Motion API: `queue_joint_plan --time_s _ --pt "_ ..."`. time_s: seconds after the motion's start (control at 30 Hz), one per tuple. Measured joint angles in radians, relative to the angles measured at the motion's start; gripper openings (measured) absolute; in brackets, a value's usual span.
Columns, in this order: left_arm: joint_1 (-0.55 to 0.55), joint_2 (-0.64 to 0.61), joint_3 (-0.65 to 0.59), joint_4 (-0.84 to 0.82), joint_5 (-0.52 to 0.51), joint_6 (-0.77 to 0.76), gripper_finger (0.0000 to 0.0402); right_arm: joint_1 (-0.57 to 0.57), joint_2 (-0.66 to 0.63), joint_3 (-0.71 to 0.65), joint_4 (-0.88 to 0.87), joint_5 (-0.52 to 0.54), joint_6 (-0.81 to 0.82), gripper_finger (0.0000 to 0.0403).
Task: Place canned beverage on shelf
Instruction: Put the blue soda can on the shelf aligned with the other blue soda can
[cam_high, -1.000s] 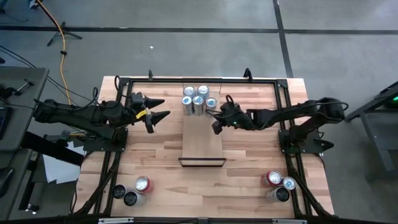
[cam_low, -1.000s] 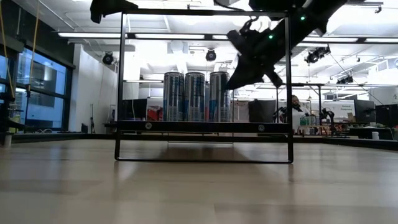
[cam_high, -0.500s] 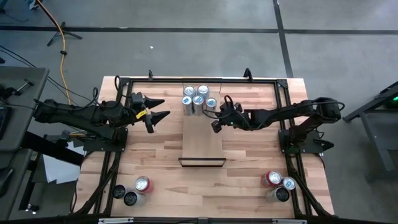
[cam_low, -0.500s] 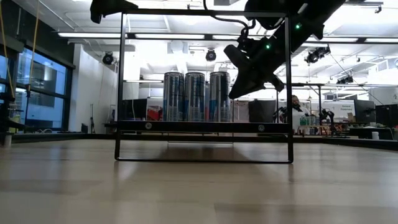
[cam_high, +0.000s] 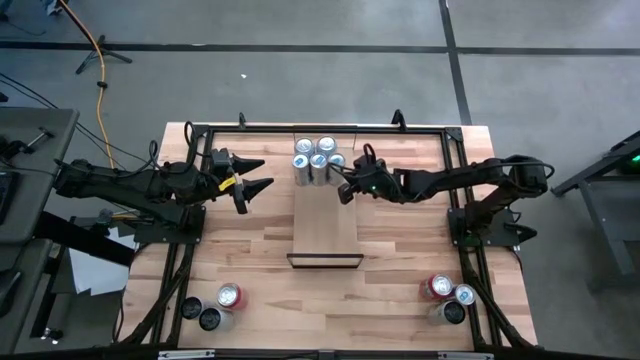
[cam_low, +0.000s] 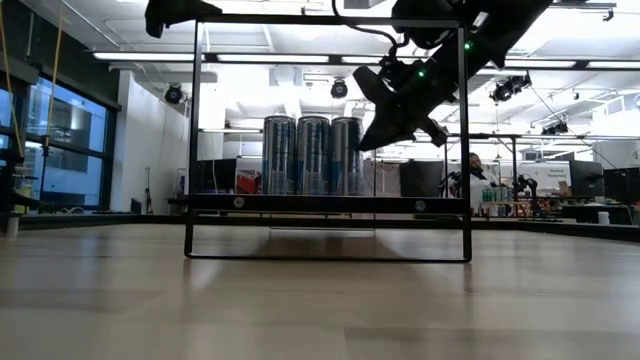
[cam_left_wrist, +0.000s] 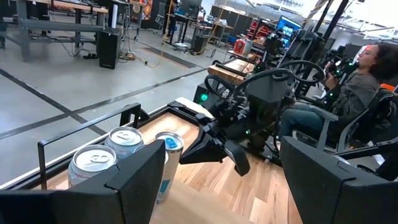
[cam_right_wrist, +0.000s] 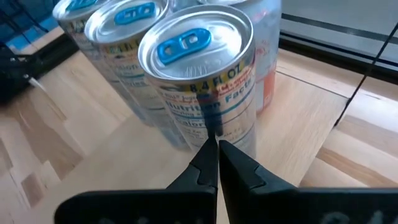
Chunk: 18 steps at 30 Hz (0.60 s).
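Several silver cans with blue tabs (cam_high: 318, 160) stand upright in a tight group on the far end of the shelf (cam_high: 325, 225), a narrow light-wood plank with a black frame (cam_high: 325, 262) at its near end. My right gripper (cam_high: 342, 188) is shut and slants down at the group's right-hand can (cam_right_wrist: 199, 68). In the low view its tips (cam_low: 366, 140) stand beside the cans (cam_low: 312, 155). My left gripper (cam_high: 258, 176) hangs level and open to the left of the shelf, with nothing between its fingers (cam_left_wrist: 124, 186). My right gripper sets its shut fingertips (cam_right_wrist: 208, 155) against the side wall (cam_right_wrist: 214, 121) of the right-hand can, below the rim. The fingers come from the table's right and near side, slanting down. The can stands upright on the shelf, close against its neighbours.
More cans stand at the near left corner (cam_high: 215, 305) and the near right corner (cam_high: 447, 298) of the table. A black frame (cam_high: 320, 127) runs round the tabletop. A person (cam_left_wrist: 367, 81) sits beyond the table.
My right gripper, staying shut, has moved toward the table's far left, up to the cans. The right-hand can has slid a little to the left along the shelf, closer to the others, still upright.
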Motion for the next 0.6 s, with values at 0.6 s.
queue_joint_plan --time_s 0.6 --pt "0.0 -0.047 0.037 -0.008 0.024 -0.005 0.0278 -0.006 -0.078 -0.001 -0.084 -0.054 -0.001 0.0"
